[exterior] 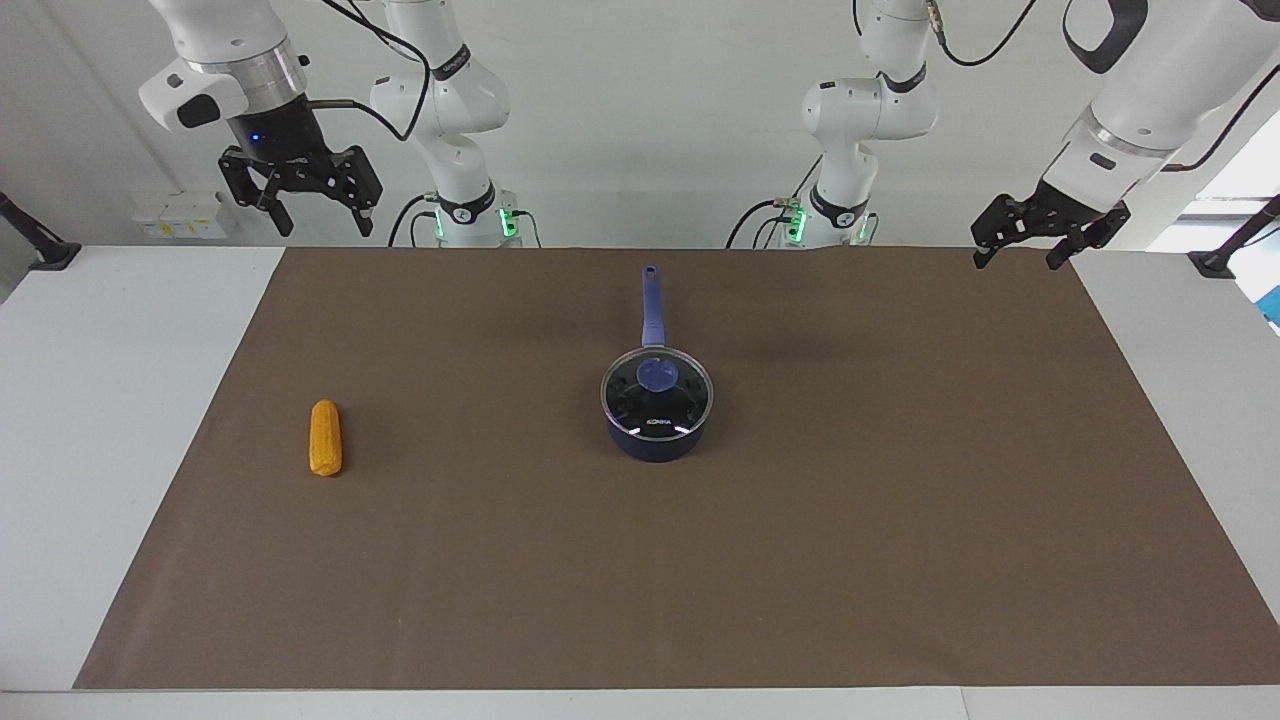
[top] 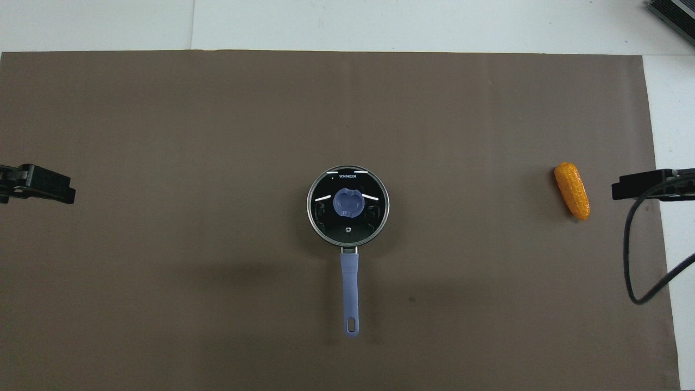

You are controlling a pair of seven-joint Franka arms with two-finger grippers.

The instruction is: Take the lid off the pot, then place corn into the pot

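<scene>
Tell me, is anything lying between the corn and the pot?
No. Only bare brown mat lies between the corn and the pot; the overhead view shows that whole stretch, and the facing view agrees.

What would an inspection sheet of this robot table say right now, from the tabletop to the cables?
Surface: brown mat on a white table.
Pot: mid-mat, handle pointing toward the robots.
Lid: seated on the pot, blue knob up.
Corn: lying on the mat toward the right arm's end, apart from the pot.
Clutter: nothing seen.
Left gripper: raised over the mat's edge at its own end, open, empty, waiting.
Right gripper: raised at its own end, open, empty.
Cables: black cable hanging off the right arm.
Surroundings: white wall, arm bases with green lights.
</scene>
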